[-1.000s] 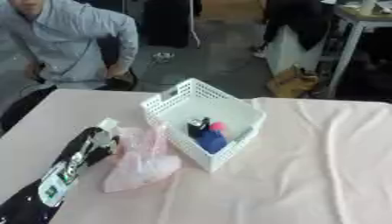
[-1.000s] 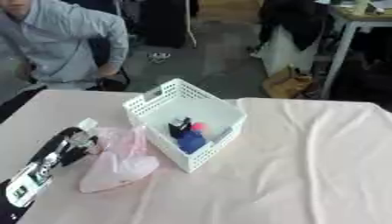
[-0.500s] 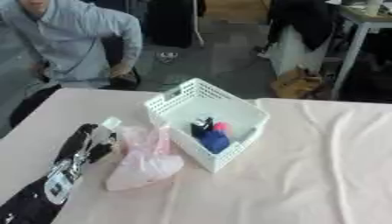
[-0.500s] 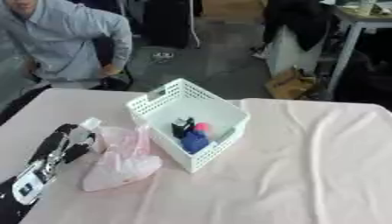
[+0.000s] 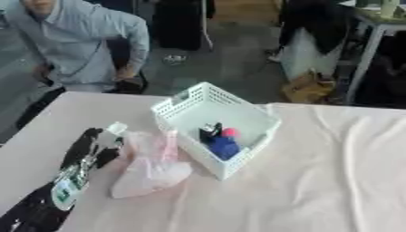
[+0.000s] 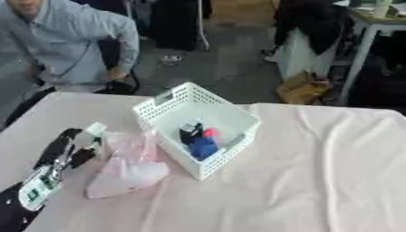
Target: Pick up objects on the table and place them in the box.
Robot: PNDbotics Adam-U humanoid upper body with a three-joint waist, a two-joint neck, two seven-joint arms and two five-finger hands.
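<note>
While the left robot hand (image 5: 89, 149) reaches in from the lower left corner, its black fingers lie stretched out and slightly apart over the surface (image 5: 333, 181), which is covered with a pale pink cloth. Just past the fingertips sits a small white cap-like piece (image 5: 117, 128), touching or nearly touching the hand; whether a finger curls round it is hard to tell. Right beside the hand, on its right, lies a soft pink bag (image 5: 151, 165), crumpled, with its upper end close to the white piece and its right edge against the box. The white lattice box (image 5: 186, 104) stands askew near the middle of the surface, one corner towards the camera. Inside it rest a blue object (image 5: 224, 147), a small pink-red round thing (image 5: 230, 132) and a dark object (image 5: 210, 130), all bunched together towards the near right wall. The right robot hand shows in neither view. A green and white label (image 5: 63, 194) is visible on the left forearm.
</note>
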